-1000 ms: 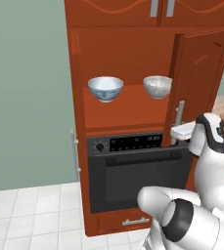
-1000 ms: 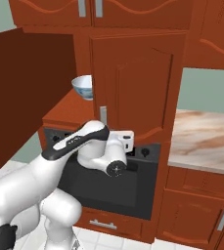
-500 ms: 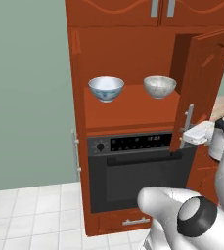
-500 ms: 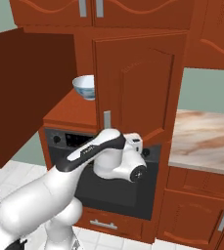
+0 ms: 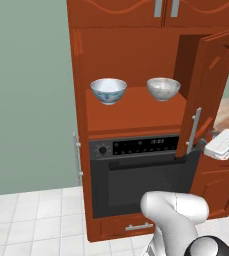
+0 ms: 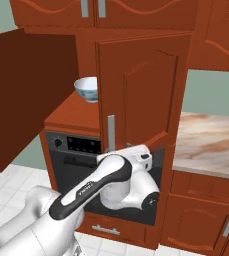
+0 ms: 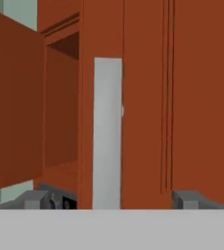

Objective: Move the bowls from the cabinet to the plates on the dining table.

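Observation:
Two bowls stand on the open shelf of the cabinet (image 5: 131,50): a white one with blue pattern (image 5: 108,90) on the left and a speckled grey one (image 5: 163,88) on the right. The blue-patterned bowl (image 6: 87,89) also peeks out past the right door (image 6: 141,95). Both doors stand open. My gripper (image 7: 111,200) is open just below that door, its fingertips (image 7: 35,199) wide on either side of the long silver handle (image 7: 107,132) and not touching it. The marble counter (image 6: 211,145) lies to the right. The plates are out of view.
A black built-in oven (image 5: 141,175) sits under the shelf. The left door (image 6: 31,90) swings far out to the left. Low drawer cabinets (image 6: 206,215) stand under the marble top. White floor tiles (image 5: 31,220) and a green wall lie left of the cabinet.
The right door has swung wider open with my hand moving along with it. The jaws have spread from partly shut on the handle to wide open, letting it go.

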You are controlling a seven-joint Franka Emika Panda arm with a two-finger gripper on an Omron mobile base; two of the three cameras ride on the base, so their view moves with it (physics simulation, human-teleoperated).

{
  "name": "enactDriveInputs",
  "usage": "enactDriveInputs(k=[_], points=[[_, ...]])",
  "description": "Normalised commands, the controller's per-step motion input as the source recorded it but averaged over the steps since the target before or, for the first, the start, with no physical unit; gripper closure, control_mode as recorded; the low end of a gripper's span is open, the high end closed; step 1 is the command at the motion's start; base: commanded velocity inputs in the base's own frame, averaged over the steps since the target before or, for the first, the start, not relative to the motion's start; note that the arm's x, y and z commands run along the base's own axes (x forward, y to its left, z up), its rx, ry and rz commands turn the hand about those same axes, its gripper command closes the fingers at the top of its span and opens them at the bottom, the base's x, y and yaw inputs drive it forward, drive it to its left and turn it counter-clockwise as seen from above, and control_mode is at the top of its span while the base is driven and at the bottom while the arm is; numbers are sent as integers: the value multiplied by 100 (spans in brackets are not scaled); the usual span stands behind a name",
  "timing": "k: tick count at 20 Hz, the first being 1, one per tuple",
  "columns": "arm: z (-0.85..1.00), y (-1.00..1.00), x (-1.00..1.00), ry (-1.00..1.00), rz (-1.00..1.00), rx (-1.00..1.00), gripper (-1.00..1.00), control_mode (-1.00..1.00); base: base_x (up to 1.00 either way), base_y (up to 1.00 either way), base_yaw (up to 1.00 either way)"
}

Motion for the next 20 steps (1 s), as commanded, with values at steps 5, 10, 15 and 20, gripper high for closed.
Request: enactDriveInputs(k=[5, 10, 15, 20], points=[[1, 27, -72, -2, 3, -20, -100, -100, 0, 0, 0], [-2, 82, -68, 1, 6, -29, -100, -100, 0, 0, 0], [-9, 74, -47, 3, 2, -41, -100, -100, 0, 0, 0], [0, 49, -33, -8, -6, -38, -100, -100, 0, 0, 0]])
